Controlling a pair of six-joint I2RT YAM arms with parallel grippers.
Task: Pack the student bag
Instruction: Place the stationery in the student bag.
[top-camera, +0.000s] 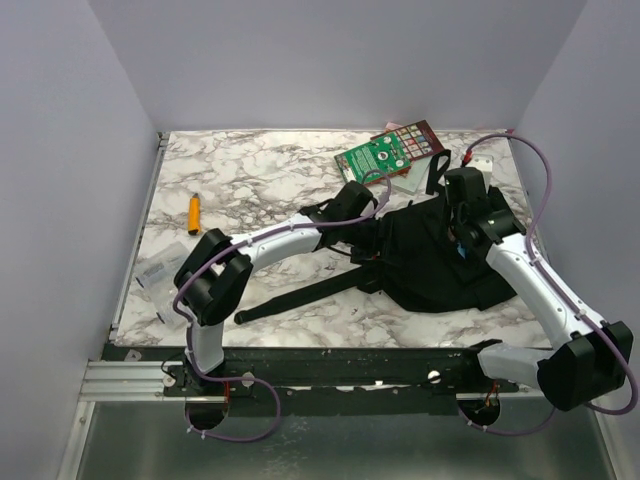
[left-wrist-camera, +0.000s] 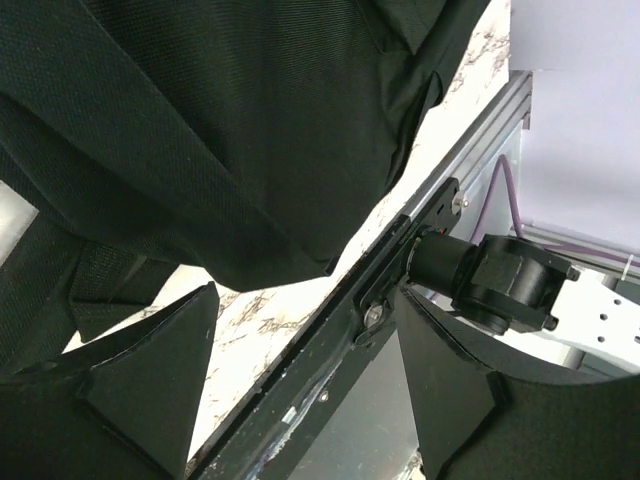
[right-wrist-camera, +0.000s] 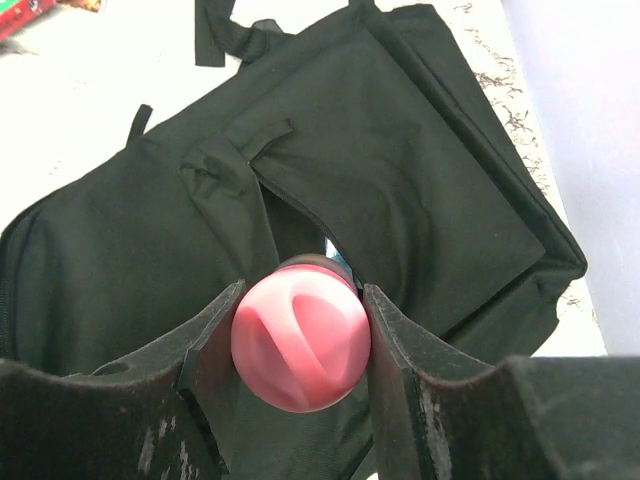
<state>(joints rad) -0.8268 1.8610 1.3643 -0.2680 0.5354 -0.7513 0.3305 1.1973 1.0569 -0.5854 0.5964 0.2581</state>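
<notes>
Your left arm (top-camera: 275, 238) stretches from its base across the marble table (top-camera: 250, 170) to the left edge of the student bag (top-camera: 430, 255). The bag lies flat on the table, right of centre, between your 2 grippers. The left gripper (left-wrist-camera: 305, 330) has its 2 fingers spread and nothing is between them; the black fabric is just beyond the tips. Your right arm (top-camera: 535, 275) bends over the bag from the right side. The right gripper (right-wrist-camera: 302, 295) points down at the bag and pinches the round pink end of 1 bottle-like item between both fingers.
</notes>
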